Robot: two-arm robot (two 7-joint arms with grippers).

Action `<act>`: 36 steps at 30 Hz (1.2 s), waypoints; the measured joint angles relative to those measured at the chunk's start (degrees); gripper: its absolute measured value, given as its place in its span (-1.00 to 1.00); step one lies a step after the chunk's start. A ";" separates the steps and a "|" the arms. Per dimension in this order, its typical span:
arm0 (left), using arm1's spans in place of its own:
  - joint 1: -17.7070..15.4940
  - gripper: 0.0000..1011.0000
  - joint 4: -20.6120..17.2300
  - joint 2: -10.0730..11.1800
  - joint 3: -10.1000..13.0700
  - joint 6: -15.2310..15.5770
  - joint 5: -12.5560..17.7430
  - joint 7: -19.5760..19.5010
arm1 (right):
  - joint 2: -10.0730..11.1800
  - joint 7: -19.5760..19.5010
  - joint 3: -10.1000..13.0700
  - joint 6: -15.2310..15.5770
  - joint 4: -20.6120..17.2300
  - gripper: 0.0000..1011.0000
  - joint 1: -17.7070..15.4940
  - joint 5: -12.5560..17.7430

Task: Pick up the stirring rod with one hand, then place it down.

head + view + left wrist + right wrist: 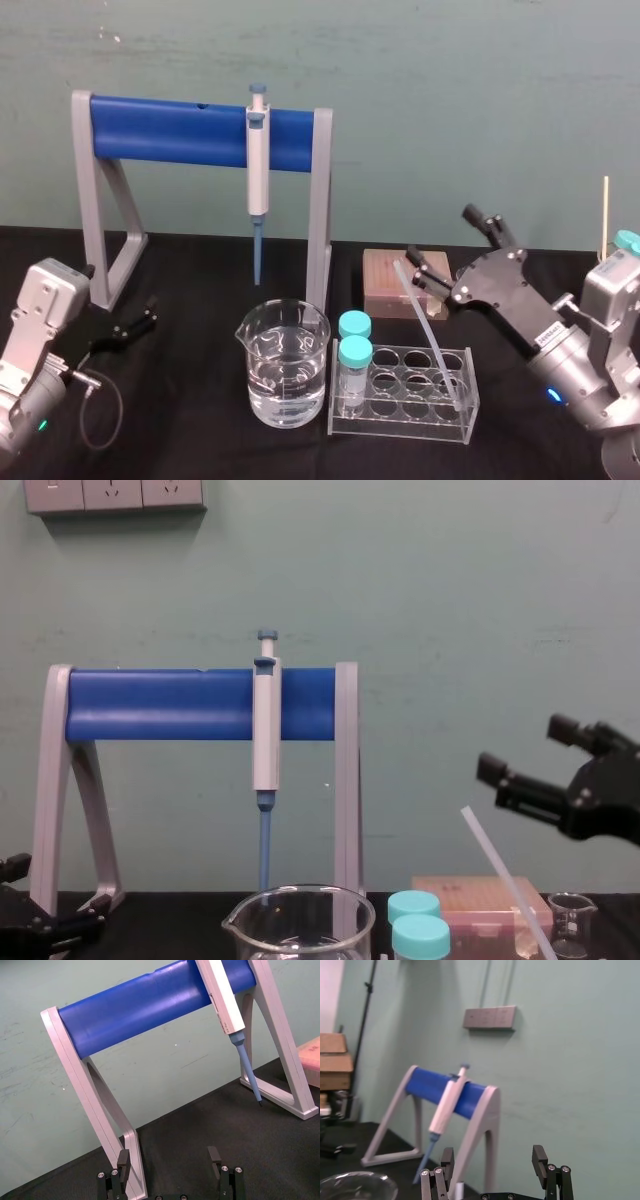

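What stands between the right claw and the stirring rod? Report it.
Nothing visible. The open right claw hovers close to the upper end of the stirring rod. The rod leans out of the clear rack; the capped tubes stand at the rack's other end. The left claw sits parked far left.

Nothing legible: no text, number or brand can be read. A small white label (548, 336) on the right gripper (445, 238), at four o'clock in the head view, is too small to make out.
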 joint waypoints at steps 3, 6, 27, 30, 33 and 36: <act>0.00 0.98 0.00 0.00 0.00 0.00 0.00 0.00 | -0.18 -1.77 1.26 1.41 -1.58 0.98 -1.10 -0.65; 0.00 0.98 0.00 0.00 0.00 0.00 0.00 0.00 | -0.03 -2.88 2.44 3.62 -2.70 0.98 -2.07 -0.90; 0.00 0.98 0.00 0.00 0.00 0.00 0.00 0.00 | 2.07 -4.90 6.66 17.11 -5.05 0.98 -7.67 -0.93; 0.00 0.98 0.00 0.00 0.00 0.00 0.00 0.00 | 2.00 -5.20 6.75 17.55 -4.74 0.98 -7.68 -1.20; 0.00 0.98 0.00 0.00 0.00 0.00 0.00 0.00 | 1.82 -5.36 6.82 17.53 -4.41 0.98 -7.48 -1.42; 0.00 0.98 0.00 0.00 0.00 0.00 0.00 0.00 | 1.71 -5.34 6.85 17.28 -4.13 0.98 -7.22 -1.45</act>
